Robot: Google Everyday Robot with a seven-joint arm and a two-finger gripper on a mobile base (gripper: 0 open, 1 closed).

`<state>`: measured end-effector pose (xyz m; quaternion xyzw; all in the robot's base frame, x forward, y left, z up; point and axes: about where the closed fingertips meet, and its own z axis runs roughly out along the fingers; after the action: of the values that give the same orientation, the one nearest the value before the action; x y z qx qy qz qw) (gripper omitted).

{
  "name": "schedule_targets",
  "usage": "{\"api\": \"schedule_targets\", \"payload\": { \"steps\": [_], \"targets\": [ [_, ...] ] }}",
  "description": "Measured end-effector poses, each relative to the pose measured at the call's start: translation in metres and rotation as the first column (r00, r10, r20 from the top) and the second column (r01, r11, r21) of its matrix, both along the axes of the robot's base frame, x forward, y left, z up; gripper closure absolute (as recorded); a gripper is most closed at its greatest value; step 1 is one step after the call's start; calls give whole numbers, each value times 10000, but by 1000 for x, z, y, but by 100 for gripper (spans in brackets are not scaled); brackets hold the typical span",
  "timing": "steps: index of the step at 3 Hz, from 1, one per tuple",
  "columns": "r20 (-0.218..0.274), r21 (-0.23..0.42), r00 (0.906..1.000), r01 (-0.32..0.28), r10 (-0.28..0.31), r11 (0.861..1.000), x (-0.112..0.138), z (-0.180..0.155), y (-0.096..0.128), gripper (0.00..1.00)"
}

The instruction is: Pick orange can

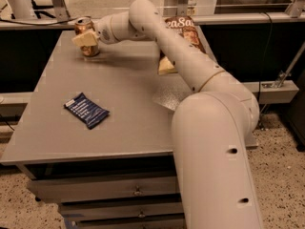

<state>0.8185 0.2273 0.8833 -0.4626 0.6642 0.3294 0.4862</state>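
The orange can [84, 25] stands upright at the far left corner of the grey table [128, 132]. It is shiny copper-orange with a silver top. My gripper [86, 37] is at the can, reaching in from the right at mid height, and its pale tip covers the middle of the can's front. The can's base [90, 51] rests on the table. My arm stretches from the lower right across the table to the can.
A yellow-and-brown chip bag [185, 31] stands at the far right, partly behind my arm. A flat dark blue snack bar wrapper [86, 110] lies at the left middle. Drawers [136, 191] sit under the table's front edge.
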Motion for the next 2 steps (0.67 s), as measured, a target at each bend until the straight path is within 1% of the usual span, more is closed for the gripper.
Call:
{"api": "schedule_targets", "payload": {
  "steps": [1,2],
  "targets": [
    [-148,224,9999,-77,80,9997,-5,2,-1,65],
    [-79,504,9998,-197,201,9985,-18,14,-6,88]
  ]
}}
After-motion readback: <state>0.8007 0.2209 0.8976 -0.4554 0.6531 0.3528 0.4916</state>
